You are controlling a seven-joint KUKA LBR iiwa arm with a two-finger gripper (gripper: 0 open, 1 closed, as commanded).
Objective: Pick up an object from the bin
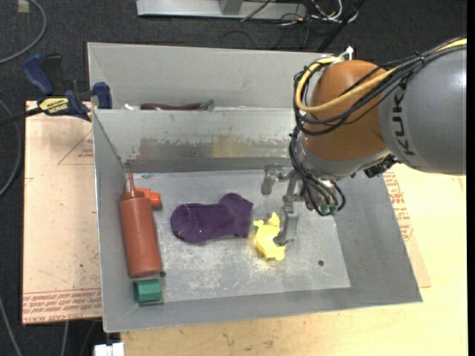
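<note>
Approach stage, I'd say, nothing is lifted yet. The gripper (277, 217) is low in the right half of the bin (223, 145), its fingers apart, and one finger sits right against the right edge of a small lumpy yellow thing (268, 246). That lies just right of the purple cloth (211, 219), well apart from the red-brown bottle (139, 232) at the left. Next move probably calls for straddling the yellow piece properly before closing, or it'll just get shoved aside.
</note>
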